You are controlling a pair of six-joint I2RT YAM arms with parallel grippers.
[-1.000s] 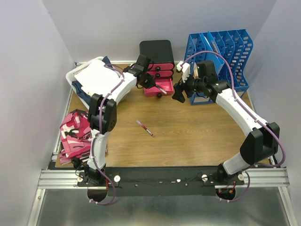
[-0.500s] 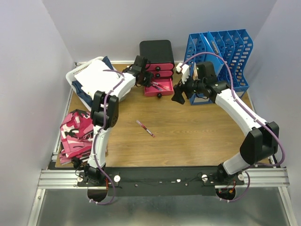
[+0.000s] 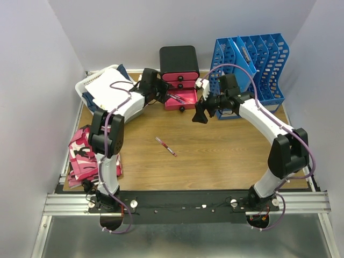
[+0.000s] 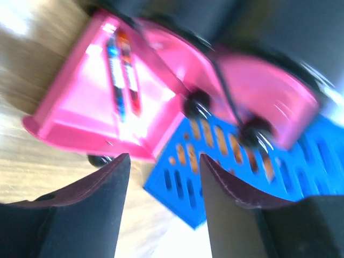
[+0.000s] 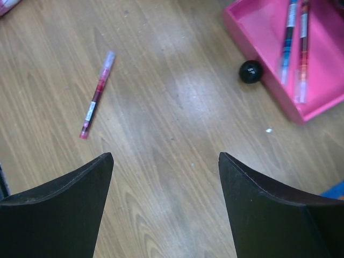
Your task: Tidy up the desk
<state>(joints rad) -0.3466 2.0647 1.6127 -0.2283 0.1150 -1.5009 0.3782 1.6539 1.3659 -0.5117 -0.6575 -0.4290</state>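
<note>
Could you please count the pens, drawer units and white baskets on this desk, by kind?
Pens: 3 (loose pen; blue pen and red pen in the open drawer)
Drawer units: 1
White baskets: 1
Total: 5

From above the light is bright, soft and even; the arms throw only faint, diffuse shadows on the tabletop (image 3: 215, 156), and everything is sharp. The left wrist view is smeared by heavy blur, with no crisp edge beyond the claw; the pink drawer (image 4: 80, 118) glares hot and the upper left corner burns out white, while the left claw (image 4: 164, 158) is dark. The right wrist view is sharp, with a pale sheen on the wood at mid-frame and the right claw (image 5: 165, 156) nearly black
</note>
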